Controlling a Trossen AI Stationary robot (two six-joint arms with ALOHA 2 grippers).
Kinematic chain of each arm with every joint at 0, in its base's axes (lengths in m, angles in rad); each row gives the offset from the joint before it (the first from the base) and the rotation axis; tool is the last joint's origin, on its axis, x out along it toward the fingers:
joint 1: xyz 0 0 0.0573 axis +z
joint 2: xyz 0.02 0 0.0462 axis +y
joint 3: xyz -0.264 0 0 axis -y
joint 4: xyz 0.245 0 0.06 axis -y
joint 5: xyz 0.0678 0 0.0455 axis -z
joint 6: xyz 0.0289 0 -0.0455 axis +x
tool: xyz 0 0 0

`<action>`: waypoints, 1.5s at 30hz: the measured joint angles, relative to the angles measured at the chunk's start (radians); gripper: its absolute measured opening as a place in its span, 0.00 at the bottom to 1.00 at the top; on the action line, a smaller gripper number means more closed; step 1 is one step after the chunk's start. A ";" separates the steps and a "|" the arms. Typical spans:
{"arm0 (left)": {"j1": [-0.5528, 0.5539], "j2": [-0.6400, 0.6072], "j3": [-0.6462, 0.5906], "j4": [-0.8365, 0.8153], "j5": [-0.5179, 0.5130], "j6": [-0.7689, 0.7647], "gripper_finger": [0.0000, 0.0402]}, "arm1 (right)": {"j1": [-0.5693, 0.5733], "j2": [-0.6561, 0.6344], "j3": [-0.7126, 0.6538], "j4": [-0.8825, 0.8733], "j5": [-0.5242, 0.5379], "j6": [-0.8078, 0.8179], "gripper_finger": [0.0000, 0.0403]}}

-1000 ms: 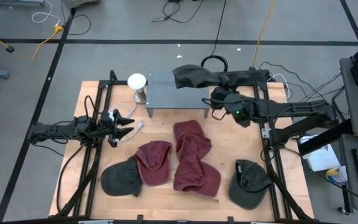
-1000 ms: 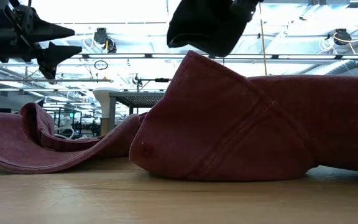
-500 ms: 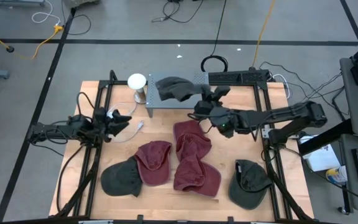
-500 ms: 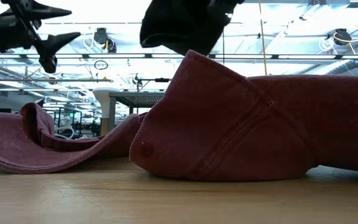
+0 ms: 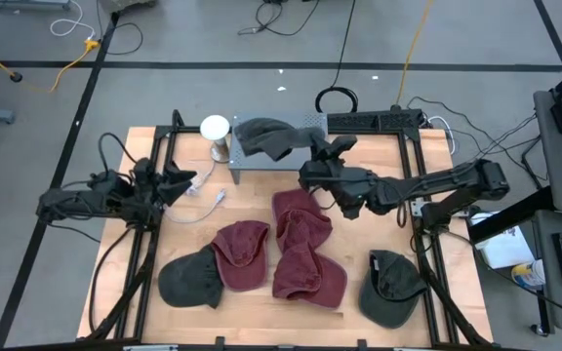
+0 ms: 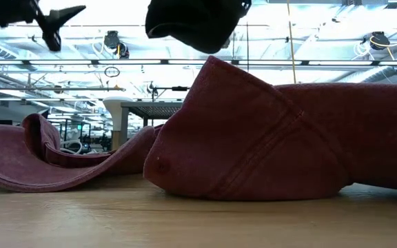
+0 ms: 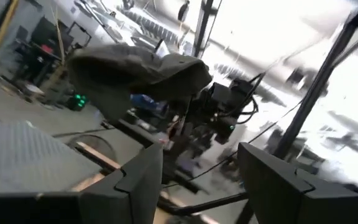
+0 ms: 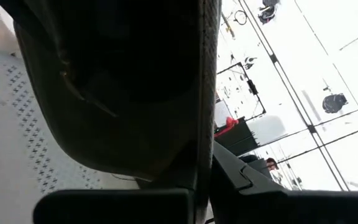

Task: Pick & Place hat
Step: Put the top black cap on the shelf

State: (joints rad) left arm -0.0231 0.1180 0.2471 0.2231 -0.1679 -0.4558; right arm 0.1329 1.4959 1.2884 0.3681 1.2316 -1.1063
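your right end effector (image 5: 312, 168), clamped on the dark green hat (image 5: 266, 137), holds it over the grey perforated stand (image 5: 305, 121), upper centre; left end effector (image 5: 177, 180) gapes empty.

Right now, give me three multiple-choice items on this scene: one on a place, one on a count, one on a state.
1. Where is the dark hat held by the right gripper?
A. over the grey stand
B. flat on the table's near edge
C. on the white lamp

2. How many red hats lie on the table?
A. none
B. three
C. six

3. How is the left gripper?
A. shut on a red hat
B. shut on a cable
C. open, empty

Key: 1 A, the high view shows it above the stand. 2 B, three red hats cluster mid-table. 3 C, its fingers stand apart with nothing between.
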 joint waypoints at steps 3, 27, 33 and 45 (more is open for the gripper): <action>0.000 0.078 0.096 -0.050 -0.040 0.042 0.53 | 0.000 -0.003 0.000 0.031 0.001 -0.045 0.02; 0.017 0.663 0.692 -0.044 -0.200 -0.485 0.53 | -0.002 -0.002 0.000 0.560 -0.217 -0.514 0.02; 0.040 0.746 0.713 0.037 -0.147 -0.564 0.53 | -0.002 -0.016 0.000 0.630 -0.236 -0.583 0.02; 0.042 0.863 0.713 0.193 -0.146 -0.680 0.53 | 0.020 -0.061 0.000 0.621 -0.242 -0.590 0.02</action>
State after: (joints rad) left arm 0.0193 0.9815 0.9600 0.4162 -0.3137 -1.1356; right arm 0.1526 1.4349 1.2884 0.9893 0.9901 -1.6962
